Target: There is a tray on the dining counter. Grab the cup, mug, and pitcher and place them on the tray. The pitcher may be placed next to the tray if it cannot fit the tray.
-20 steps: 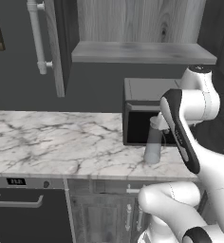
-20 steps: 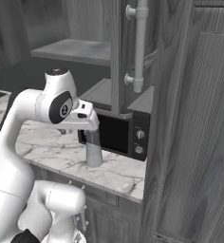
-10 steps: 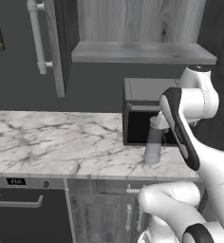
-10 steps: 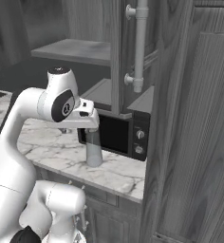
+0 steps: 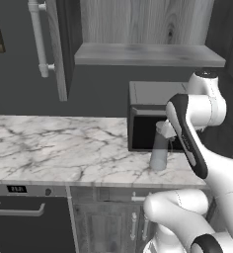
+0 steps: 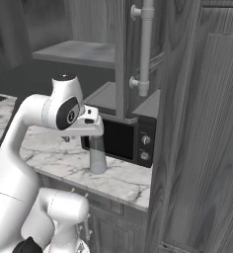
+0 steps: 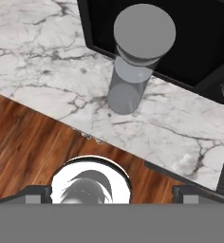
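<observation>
Your arm has moved slightly in the last second: it hangs a little lower and the pitcher (image 5: 159, 151) stands as before. Your gripper (image 7: 112, 190) is off to the side of it, on your side, with jaws wide apart, holding nothing. Looking down from the hand, you get the rounded lid; your 2 base cameras give the slim side instead. It stands upright, long axis vertical, on the marble worktop (image 5: 59, 150) just before the microwave (image 6: 126, 141).

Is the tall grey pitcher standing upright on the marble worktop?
Yes, the pitcher stands upright on the marble worktop, its base on the stone in front of the black microwave.
</observation>
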Available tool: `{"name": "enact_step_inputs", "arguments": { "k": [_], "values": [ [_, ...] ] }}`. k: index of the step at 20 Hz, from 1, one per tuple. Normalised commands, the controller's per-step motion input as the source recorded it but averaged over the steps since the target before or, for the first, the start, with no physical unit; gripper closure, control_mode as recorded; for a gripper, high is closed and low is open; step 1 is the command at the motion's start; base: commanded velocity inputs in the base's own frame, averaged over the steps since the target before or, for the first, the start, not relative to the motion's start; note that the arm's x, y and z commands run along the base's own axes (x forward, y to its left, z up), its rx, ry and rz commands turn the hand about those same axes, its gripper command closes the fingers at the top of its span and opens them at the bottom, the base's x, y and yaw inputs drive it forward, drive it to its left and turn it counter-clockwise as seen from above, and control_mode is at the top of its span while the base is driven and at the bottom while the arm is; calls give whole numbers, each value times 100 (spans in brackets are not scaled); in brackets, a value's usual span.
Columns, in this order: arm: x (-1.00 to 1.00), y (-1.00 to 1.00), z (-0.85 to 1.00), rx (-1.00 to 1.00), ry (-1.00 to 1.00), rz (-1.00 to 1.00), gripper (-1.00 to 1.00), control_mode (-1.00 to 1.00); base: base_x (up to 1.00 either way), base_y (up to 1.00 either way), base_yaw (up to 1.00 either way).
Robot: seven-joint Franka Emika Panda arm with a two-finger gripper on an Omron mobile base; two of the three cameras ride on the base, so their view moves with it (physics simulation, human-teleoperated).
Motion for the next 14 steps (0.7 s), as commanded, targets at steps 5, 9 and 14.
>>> {"name": "enact_step_inputs", "arguments": {
  "k": [5, 9, 14],
  "values": [
    [8, -5, -20, 1, 0, 2, -100, -100, 0, 0, 0],
    [9, -10, -11, 3, 0, 2, -100, -100, 0, 0, 0],
    [10, -8, -9, 2, 0, 2, -100, -100, 0, 0, 0]
  ]
}}
